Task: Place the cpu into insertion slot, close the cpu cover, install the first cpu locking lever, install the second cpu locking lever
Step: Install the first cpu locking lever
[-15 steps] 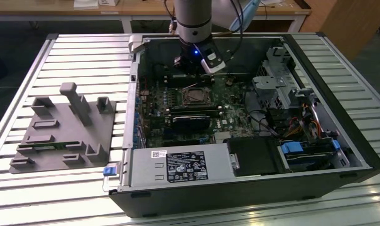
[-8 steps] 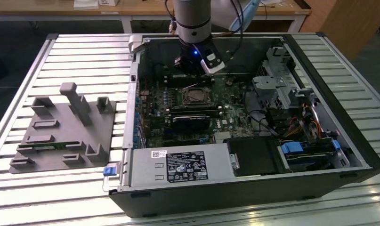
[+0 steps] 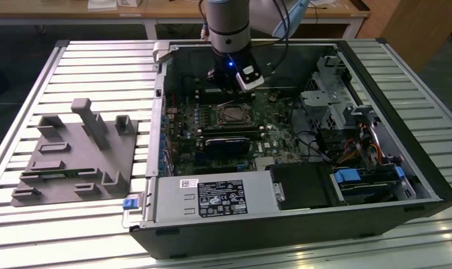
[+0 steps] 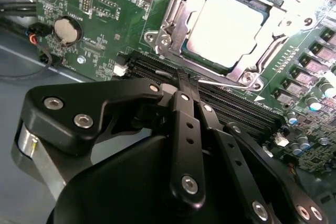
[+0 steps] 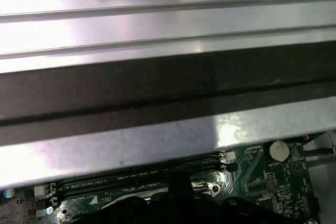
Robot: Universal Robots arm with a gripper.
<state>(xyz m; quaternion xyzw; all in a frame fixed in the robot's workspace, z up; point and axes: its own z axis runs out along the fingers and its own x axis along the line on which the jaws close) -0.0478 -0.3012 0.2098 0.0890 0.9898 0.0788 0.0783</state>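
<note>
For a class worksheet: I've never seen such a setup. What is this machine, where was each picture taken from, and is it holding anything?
It is a robot arm reaching into an open computer case on a slatted table, beside a grey holder. One camera stands off the arm; two ride near its wrist. In the second wrist view the pincer is closed close to the cpu, which lies framed by the cpu cover. I cannot tell if it grips anything.

place: robotics lab | cues: slatted metal bench (image 3: 98, 61), opened computer case (image 3: 285, 232), wooden desks (image 3: 173, 11) behind
</note>
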